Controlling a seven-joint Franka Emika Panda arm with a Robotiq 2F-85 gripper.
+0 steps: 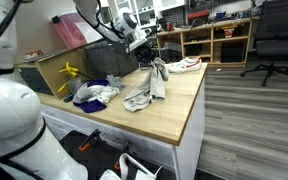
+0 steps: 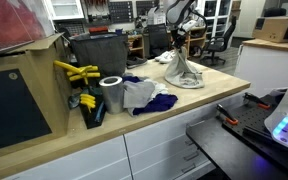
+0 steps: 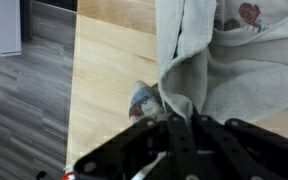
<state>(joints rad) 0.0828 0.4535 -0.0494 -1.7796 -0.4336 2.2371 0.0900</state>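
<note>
A robot arm's hand point(image 2: 177, 40) is pressed together, pinching the top fold of a pale grey towel point(image 2: 182, 68). In both exterior views the towel hangs tent-like from the hand, its lower end bunched on the wooden worktop point(image 2: 214, 95) toward the far end. In the wrist view the towel point(image 3: 209, 75) fills the right side, above the fingers point(image 3: 180, 128). Nearer on the worktop lies a pile of blue and white cloths point(image 2: 149, 98), with a grey roll point(image 2: 111, 94) just left of it.
</note>
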